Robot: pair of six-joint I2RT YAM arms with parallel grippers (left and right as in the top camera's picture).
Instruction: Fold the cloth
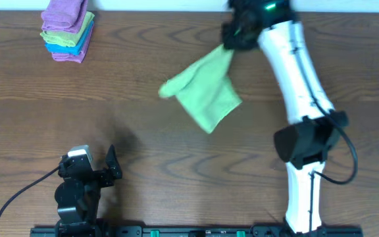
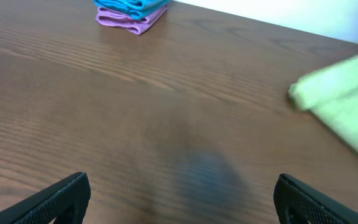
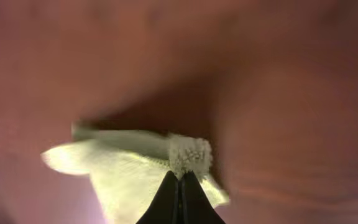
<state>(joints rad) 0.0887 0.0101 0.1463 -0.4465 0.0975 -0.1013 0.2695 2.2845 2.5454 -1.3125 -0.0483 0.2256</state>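
The brown wood-grain table [image 1: 143, 131] has broad bare room across its middle and near left. Its far edge meets a pale wall. Close to that edge on the left sits a small stack of folded purple, green and blue cloths [image 1: 67, 33], well apart from everything else. The left gripper [image 2: 182, 186] is low at the near left, its black fingers [image 2: 61, 199] spread wide with only bare wood between them. The white right arm [image 1: 295, 72] reaches from the near right edge up to the far middle of the table.

There the right gripper [image 3: 180, 179] has its fingers pressed together on a bunched corner of the lime-green microfibre cloth [image 1: 206, 92]. The cloth hangs and fans out from that pinch toward the table's centre as a rumpled, roughly triangular sheet, with one rolled fold along its left side. Whether its lower edge touches the wood cannot be told. The right wrist view is blurred.
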